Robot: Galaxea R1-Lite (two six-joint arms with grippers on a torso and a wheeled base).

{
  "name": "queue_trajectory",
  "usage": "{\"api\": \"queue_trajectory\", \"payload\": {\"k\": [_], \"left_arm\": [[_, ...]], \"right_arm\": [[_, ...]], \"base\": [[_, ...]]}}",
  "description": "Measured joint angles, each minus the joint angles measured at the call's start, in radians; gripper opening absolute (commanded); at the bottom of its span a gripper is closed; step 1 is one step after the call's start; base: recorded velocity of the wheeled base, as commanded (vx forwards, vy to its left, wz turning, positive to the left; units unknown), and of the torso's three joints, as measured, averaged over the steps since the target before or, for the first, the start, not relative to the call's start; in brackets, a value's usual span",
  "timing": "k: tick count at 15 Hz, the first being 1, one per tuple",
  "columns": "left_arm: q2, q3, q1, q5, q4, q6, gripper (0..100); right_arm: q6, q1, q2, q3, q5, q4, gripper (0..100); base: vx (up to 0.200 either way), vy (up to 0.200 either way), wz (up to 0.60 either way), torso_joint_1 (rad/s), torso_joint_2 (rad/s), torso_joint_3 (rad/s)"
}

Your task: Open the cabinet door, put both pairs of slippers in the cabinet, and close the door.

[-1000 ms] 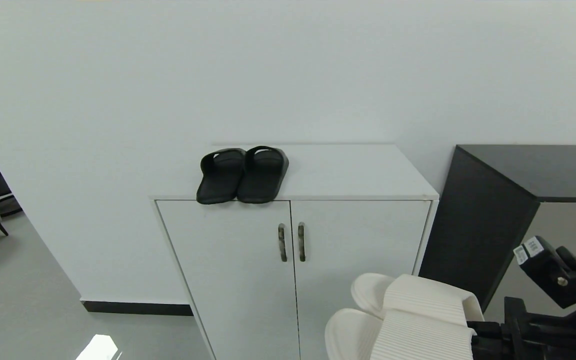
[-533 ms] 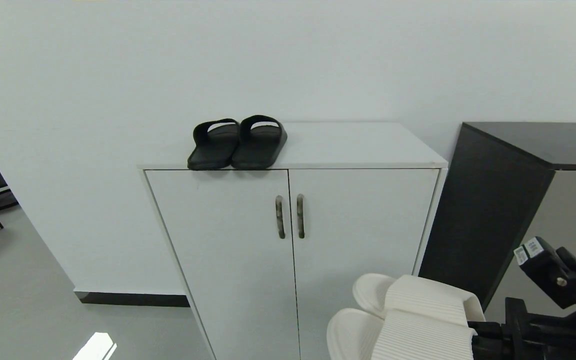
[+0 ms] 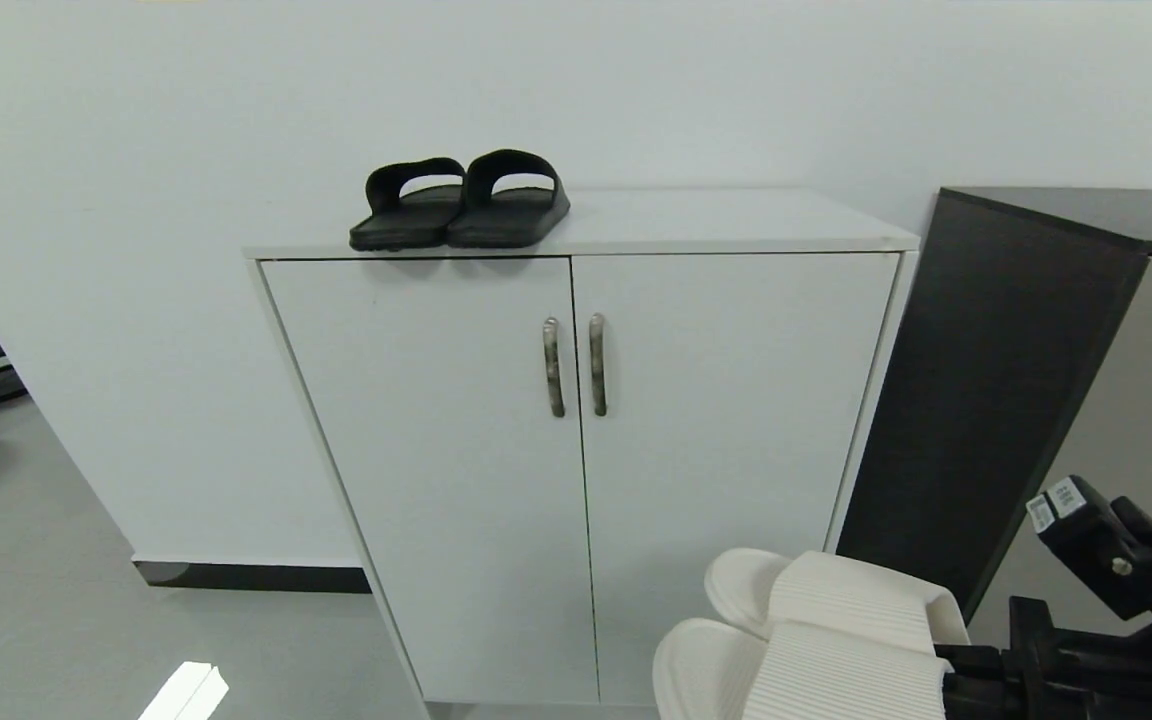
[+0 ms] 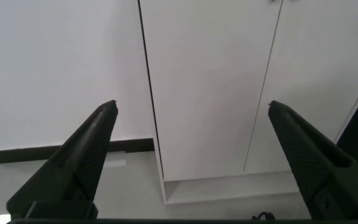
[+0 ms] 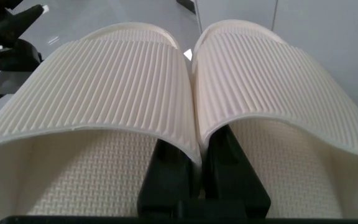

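Door-opening step: right claw (image 5: 196,163) grips the white slippers (image 3: 816,640) before the shut cabinet (image 3: 436,450); the empty, wide-open left claw (image 4: 192,104) should likely pull its handle (image 3: 553,367).

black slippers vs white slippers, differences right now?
The black slippers rest free on the cabinet top; the white slippers hang clamped in the right end effector, low before the right door. Black straps look smooth; white straps are ribbed. Shared: each pair sits side by side, not yet stowed.
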Motion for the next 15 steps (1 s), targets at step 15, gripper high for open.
{"api": "queue_trajectory", "payload": {"k": [15], "left_arm": [[0.32,-0.249,-0.006,-0.351,-0.004,-0.059,100]], "right_arm": [[0.0,0.0,-0.002,0.0,0.014,-0.001,0]], "base": [[0.0,0.0,0.0,-0.023,0.09,0.064]]}}
